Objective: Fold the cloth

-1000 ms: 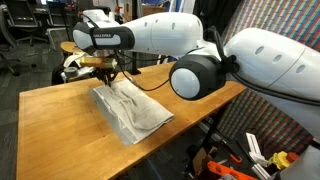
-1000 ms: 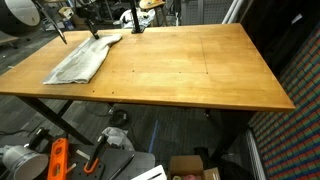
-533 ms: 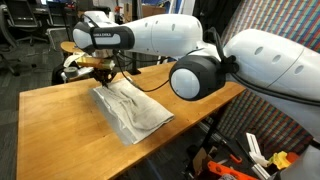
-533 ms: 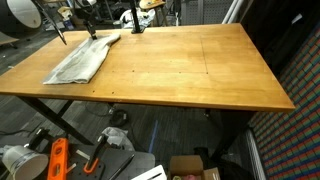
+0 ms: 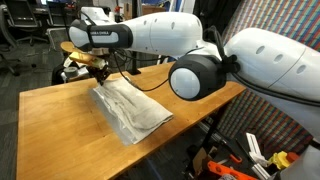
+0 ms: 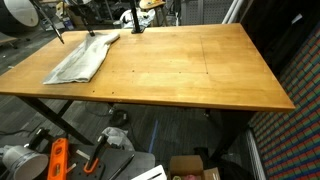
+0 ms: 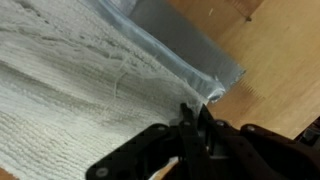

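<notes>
A pale grey cloth [image 5: 131, 112] lies on the wooden table [image 5: 60, 120], spread long and partly doubled over. It also shows in an exterior view [image 6: 80, 62] near the table's far left corner. My gripper [image 5: 102, 72] stands over the cloth's far corner, seen small in an exterior view [image 6: 92, 31]. In the wrist view the gripper [image 7: 194, 118] has its fingers pressed together on the cloth's corner [image 7: 212, 91], which is raised a little off the wood. The ribbed cloth [image 7: 70, 90] fills the left of that view.
The table's bare wood [image 6: 200, 70] stretches wide beside the cloth. Office chairs and equipment [image 5: 20, 40] stand behind the table. Tools and boxes [image 6: 110, 160] lie beside the table. The table edge [image 5: 150, 140] runs close to the cloth's near end.
My gripper has risen slightly and shifted a little away from the cloth's middle, with the far corner in it. The rest of the cloth has barely moved.
</notes>
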Controlling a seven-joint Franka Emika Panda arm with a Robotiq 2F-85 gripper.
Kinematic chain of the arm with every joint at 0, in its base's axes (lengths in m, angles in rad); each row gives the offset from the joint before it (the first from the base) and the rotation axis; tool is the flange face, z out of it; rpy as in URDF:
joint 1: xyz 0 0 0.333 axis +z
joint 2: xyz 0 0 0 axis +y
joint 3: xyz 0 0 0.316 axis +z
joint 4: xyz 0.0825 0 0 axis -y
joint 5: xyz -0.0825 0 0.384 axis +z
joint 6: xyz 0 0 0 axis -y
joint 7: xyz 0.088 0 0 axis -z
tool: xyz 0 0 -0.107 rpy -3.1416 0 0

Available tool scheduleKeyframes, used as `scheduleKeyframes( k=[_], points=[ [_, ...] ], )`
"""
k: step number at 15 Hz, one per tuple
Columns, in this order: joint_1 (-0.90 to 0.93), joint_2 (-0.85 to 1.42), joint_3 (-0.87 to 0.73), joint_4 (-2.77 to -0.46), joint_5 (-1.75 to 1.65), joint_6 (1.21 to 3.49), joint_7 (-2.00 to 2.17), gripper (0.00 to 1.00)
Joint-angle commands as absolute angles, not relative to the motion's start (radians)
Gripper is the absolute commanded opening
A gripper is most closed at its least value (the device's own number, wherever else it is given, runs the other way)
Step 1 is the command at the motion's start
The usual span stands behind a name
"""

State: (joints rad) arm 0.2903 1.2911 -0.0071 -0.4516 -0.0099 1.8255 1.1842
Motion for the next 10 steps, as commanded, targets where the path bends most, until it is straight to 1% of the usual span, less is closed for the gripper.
scheduleKeyframes(
  k=[1, 4, 7, 8, 10],
  points=[
    [0.297, 1.259, -0.017, -0.463, 0.0, 1.795, 1.29, 0.12],
    [0.291, 1.245, -0.004, -0.466, 0.008, 1.741, 1.321, 0.12],
    [0.291, 1.243, 0.002, -0.466, 0.007, 1.705, 1.315, 0.14],
    [0.292, 1.242, 0.004, -0.466, 0.004, 1.694, 1.292, 0.38],
    [0.295, 1.239, 0.005, -0.464, -0.002, 1.676, 1.262, 0.4]
  ],
)
